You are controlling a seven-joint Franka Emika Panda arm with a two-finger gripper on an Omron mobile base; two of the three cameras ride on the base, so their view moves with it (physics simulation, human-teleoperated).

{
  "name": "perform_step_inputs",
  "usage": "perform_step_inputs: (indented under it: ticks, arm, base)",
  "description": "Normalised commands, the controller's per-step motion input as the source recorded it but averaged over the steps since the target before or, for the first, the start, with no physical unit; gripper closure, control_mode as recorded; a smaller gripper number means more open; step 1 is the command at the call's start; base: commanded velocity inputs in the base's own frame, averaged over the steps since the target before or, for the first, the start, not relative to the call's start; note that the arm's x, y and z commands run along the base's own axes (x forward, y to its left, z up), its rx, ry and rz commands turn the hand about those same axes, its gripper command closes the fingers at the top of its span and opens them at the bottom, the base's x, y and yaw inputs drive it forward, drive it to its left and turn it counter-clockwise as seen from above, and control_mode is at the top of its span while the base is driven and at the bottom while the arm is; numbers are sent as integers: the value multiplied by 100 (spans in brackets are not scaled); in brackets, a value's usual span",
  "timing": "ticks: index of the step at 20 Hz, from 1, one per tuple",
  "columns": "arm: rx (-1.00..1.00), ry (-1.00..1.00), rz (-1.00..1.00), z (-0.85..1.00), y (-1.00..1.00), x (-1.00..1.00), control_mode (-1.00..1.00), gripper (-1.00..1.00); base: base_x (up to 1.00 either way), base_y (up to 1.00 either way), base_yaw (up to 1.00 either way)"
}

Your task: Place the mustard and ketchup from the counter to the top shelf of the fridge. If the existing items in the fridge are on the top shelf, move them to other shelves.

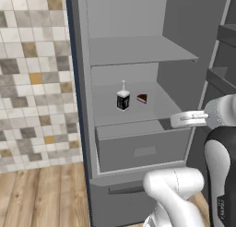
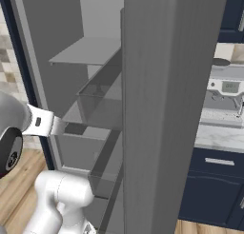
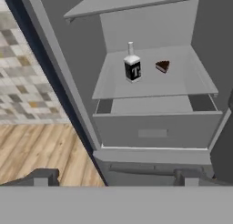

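The fridge (image 1: 80,106) stands open in front of me. Its top shelf (image 1: 138,50) (image 3: 136,2) is bare. On the shelf below it stand the existing items: a clear bottle with a black label (image 1: 123,99) (image 3: 132,68) and, to its right, a small dark cake wedge (image 1: 142,98) (image 3: 163,66). My gripper (image 3: 116,180) is open and holds nothing. It hovers outside the fridge, in front of the drawer, and its fingertips (image 3: 42,177) are spread wide. The counter (image 2: 219,135) lies to the right, past the door. The mustard and ketchup are out of view.
The open fridge door (image 2: 167,109) stands edge-on at my right, with racks (image 1: 226,34) on its inner side. A grey drawer (image 1: 143,150) sits under the lower shelf. A tiled wall (image 1: 32,83) and wooden floor (image 1: 41,194) are on the left.
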Motion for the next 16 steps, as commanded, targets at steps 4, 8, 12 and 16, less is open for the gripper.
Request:
perform_step_inputs:
  ticks: [4, 8, 12, 16]
  arm:
    - [0, 0, 0, 0, 0, 0, -100, -100]
    - [0, 0, 3, -3, 0, -47, -100, -100]
    - [-2, 0, 4, -9, 0, -50, 100, -100]
    - [0, 0, 0, 0, 0, 0, 100, -100]
  base:
    - [0, 0, 0]
    - [0, 0, 0]
    - [-50, 0, 4]
    - [-100, 0, 6]
